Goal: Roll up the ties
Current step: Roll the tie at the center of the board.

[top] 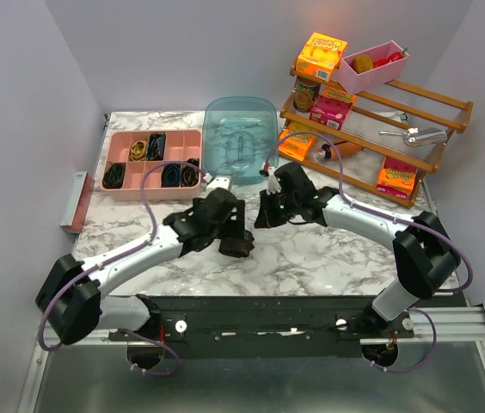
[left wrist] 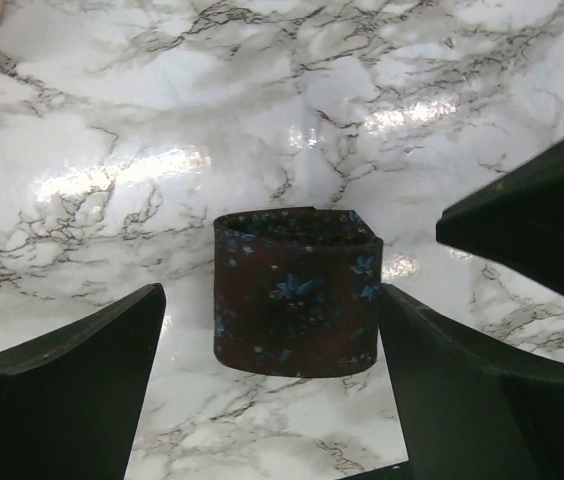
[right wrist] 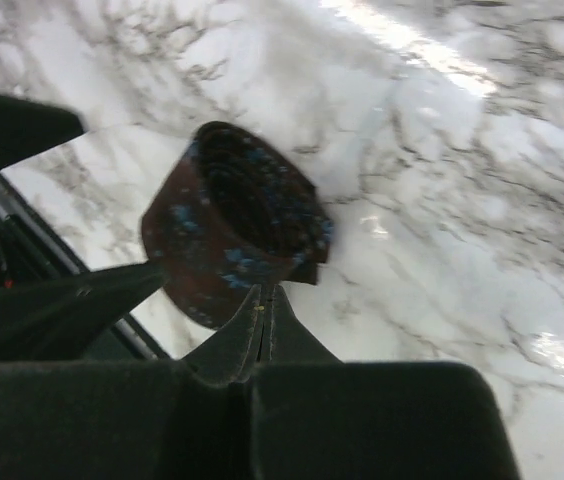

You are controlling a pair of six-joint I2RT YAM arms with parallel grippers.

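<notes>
Top: pink tray, divided; coiled ties in several compartments, mostly dark, one yellowish. Blue tub just right of tray, contents unclear. Pink bin far right of tray, yellow + red items inside. Rolled tie on table, front-right of tray.

L wrist: left gripper spread wide, straddling the upright rolled tie, no grip.

R wrist: right gripper clenched, holding nothing, tips at the rim of the rolled tie.

- Your right gripper has its two fingers pressed together, with no gap between them.
- Just beyond the fingertips stands a rolled tie, dark brown with small blue marks, its hollow turned to you.
- It rests on the marble table.
- Left of the fingers, a dark wedge reaches to the tie.
</notes>
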